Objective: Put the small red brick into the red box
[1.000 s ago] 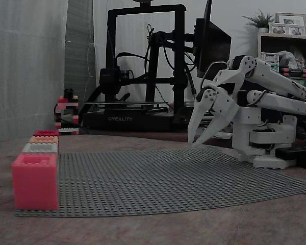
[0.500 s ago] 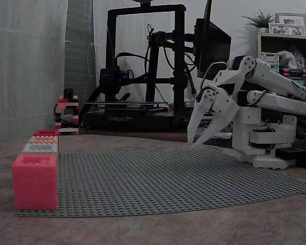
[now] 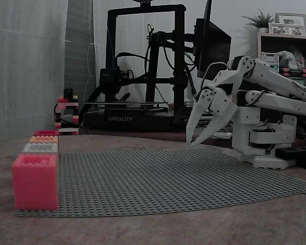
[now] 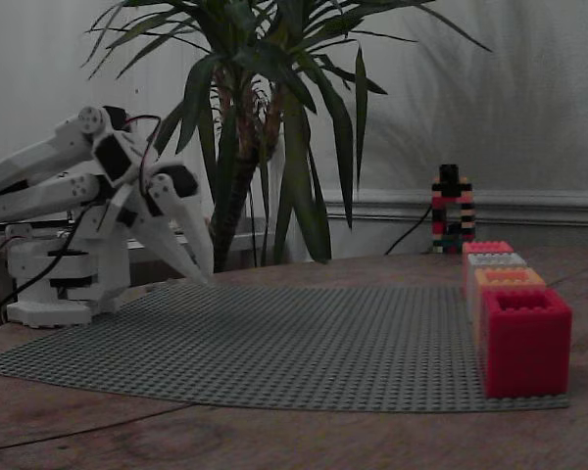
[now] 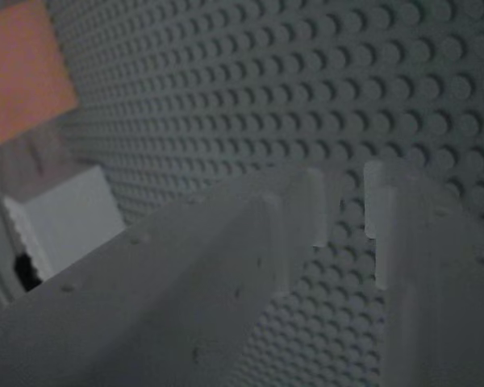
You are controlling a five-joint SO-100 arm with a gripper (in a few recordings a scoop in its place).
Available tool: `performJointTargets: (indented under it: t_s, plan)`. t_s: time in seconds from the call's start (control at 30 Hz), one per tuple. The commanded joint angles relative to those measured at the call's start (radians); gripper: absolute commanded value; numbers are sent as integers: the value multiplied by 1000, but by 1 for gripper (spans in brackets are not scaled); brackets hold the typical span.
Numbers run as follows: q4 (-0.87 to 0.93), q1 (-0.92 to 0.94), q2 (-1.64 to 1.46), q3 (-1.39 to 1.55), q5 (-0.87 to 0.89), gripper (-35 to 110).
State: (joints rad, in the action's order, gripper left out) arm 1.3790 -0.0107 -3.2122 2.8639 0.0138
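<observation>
**Desk:** Report gripper state and position relative to the baseplate.

**Operator:** I see the gripper (image 3: 190, 142) hanging tip-down just above the grey studded baseplate (image 3: 158, 178), on the side where the white arm (image 3: 265, 112) is mounted. In the wrist view the fingers (image 5: 298, 201) sit almost pressed together, with a thin slit between them. Studs show through the slit, and nothing is pinched.

**Desk:** Location of the task items?

**Operator:** Four boxes stand in a row along the baseplate edge opposite the arm. The red box (image 4: 524, 338) closes one end of the row. Next come an orange box (image 4: 510, 279) and a grey box (image 4: 495, 260), and a pinkish-red box (image 3: 34, 181) closes the other end. I cannot tell where the small red brick is.

**Desk:** List surrounding items and obstructions.

**Operator:** Bare studded surface lies between the gripper and the row. The multicoloured brick tower (image 3: 67, 113) stands off the baseplate, beyond the row on the red box's side and well apart from the gripper. A black 3D printer (image 3: 143, 66) stands behind one long edge of the baseplate, and a potted palm (image 4: 265, 117) stands behind the other. Both are off the plate. In the wrist view an orange-pink block (image 5: 24, 68) sits at the upper left corner, too blurred to identify.
</observation>
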Motion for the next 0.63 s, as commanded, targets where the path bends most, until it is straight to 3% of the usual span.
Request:
performJointTargets:
  t_s: [0.0,0.6]
  plan:
    - [25,-5,-8,0,23,0]
    - [25,-5,-8,0,17,0]
